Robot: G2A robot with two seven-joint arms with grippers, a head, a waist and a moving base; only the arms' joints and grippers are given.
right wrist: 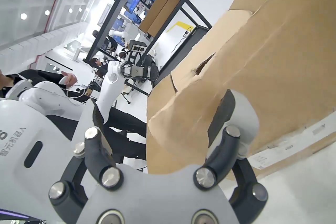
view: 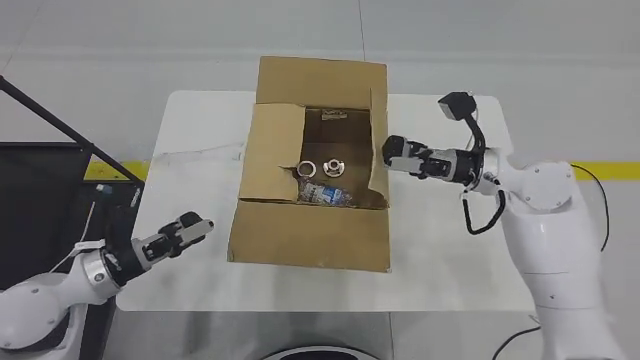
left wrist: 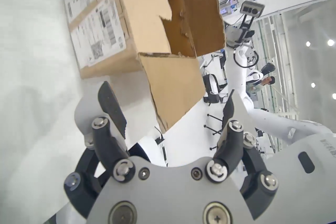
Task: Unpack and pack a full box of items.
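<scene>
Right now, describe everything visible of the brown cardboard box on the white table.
The brown cardboard box stands on the white table, open at the top, its flaps spread and torn along the edges. White printed labels cover one side. Inside lie a clear plastic bottle and two round metal pieces. The open right gripper straddles the right flap; the open left gripper is apart from the box.

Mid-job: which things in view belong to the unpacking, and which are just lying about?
Job things: open brown cardboard box; inside it, a clear plastic bottle with blue label and two round silvery pieces; right gripper, fingers open at the box's side flap; left gripper, open, beside the box.

Lying about: white table; black metal frame beside it.
</scene>
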